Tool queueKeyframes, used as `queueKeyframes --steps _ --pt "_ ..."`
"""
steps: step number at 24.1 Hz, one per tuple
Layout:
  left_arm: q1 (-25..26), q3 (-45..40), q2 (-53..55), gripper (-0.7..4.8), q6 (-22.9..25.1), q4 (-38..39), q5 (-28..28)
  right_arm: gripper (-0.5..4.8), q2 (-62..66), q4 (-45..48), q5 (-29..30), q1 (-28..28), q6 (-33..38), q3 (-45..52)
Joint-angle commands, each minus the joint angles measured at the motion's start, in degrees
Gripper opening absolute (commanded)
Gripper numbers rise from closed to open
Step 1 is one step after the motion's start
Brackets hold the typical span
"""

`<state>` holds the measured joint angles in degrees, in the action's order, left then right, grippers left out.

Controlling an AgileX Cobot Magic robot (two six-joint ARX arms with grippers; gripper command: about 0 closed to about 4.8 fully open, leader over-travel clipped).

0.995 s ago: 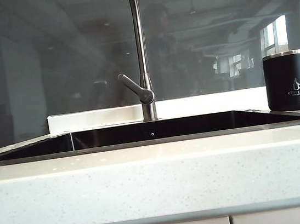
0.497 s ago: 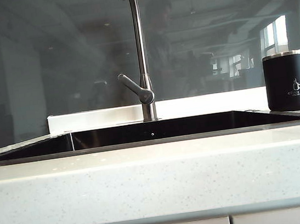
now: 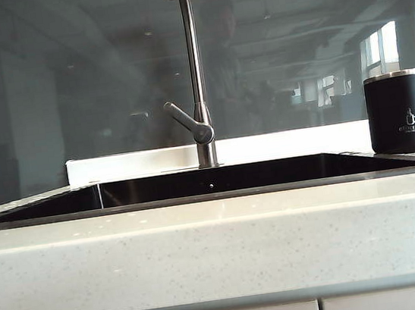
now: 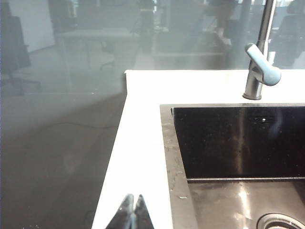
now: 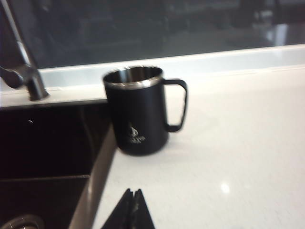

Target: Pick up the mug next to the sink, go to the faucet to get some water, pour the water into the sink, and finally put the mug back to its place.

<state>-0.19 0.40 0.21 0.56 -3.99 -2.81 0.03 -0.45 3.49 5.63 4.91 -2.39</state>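
The black mug point(image 3: 400, 112) with a steel rim stands upright on the white counter to the right of the sink point(image 3: 211, 181). The right wrist view shows the mug point(image 5: 137, 110) beside the sink's rim, handle turned away from the basin. The steel faucet point(image 3: 194, 72) rises behind the sink's middle, its lever angled left. My right gripper point(image 5: 133, 192) is shut and holds nothing, over the counter well short of the mug. Over the counter strip on the sink's other side, my left gripper point(image 4: 134, 197) is shut and holds nothing. Neither gripper shows in the exterior view.
A dark glass wall point(image 3: 68, 81) runs behind the counter's low white backsplash point(image 3: 132, 163). The drain point(image 4: 281, 222) lies in the basin floor. The speckled counter front point(image 3: 220, 253) fills the near side, with cabinet doors below.
In the exterior view the mug, faucet and sink stay put; only a person's reflection in the glass shifts slightly.
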Motion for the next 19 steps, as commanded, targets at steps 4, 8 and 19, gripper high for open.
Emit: queueKeyframes --steps 4,8,19 --pt "0.11 0.17 0.02 -0.02 0.04 -0.76 0.07 -0.06 -0.13 7.58 -3.37 -5.16 -0.37 2.32" --pt "0.11 0.17 0.02 -0.02 0.04 -0.74 0.07 -0.06 -0.13 6.78 -3.76 -6.19 -1.40 2.32" --pt "0.11 0.17 0.02 -0.02 0.04 -0.76 0.07 -0.06 -0.13 2.58 -3.98 -4.07 -3.72 2.32"
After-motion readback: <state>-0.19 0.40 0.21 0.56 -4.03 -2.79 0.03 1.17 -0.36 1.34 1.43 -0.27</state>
